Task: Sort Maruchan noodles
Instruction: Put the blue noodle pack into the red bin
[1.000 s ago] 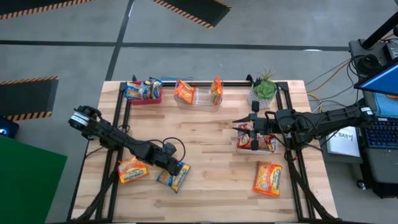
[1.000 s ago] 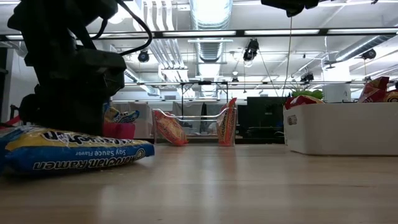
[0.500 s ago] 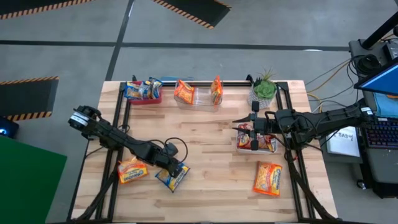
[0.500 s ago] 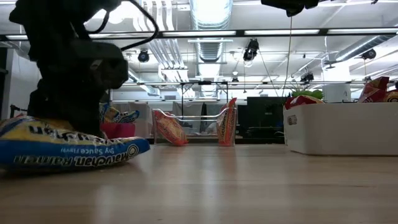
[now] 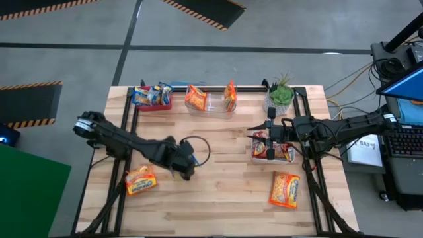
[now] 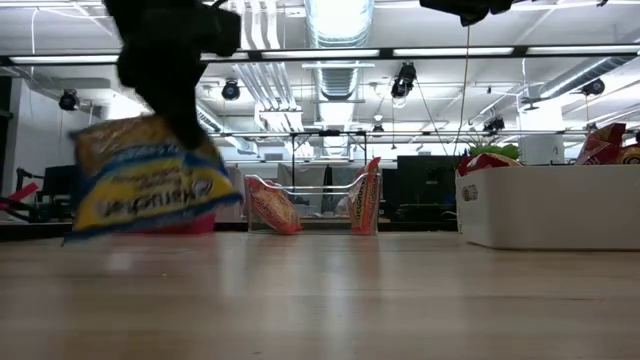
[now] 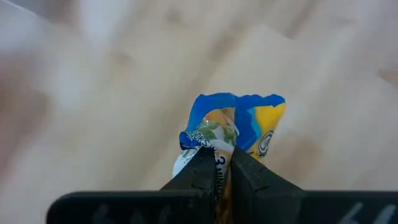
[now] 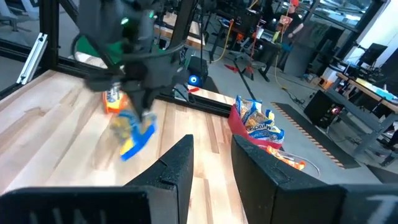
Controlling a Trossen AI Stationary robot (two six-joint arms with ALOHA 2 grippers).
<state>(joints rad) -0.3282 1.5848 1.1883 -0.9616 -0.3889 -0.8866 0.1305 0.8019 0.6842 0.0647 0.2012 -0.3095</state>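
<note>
Left claw (image 7: pixel 216 171) pinches one blue packet (image 7: pixel 239 127); two orange packets (image 5: pixel 141 180) (image 5: pixel 284 189) lie loose.

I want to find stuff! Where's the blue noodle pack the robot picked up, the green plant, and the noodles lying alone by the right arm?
blue noodle pack (image 7: pixel 239 127), left wrist view, blue-and-yellow wrapper.
green plant (image 5: pixel 280 93), high view, leaves.
lone noodle pack (image 5: pixel 284 189), high view, middle of wrapper.

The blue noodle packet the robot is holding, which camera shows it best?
The left wrist view: the blue noodle packet sits centered, pinched by the left gripper. The low view shows it big but blurred, hanging above the table. The high view mostly hides it under the arm; the right wrist view shows it small.
</note>
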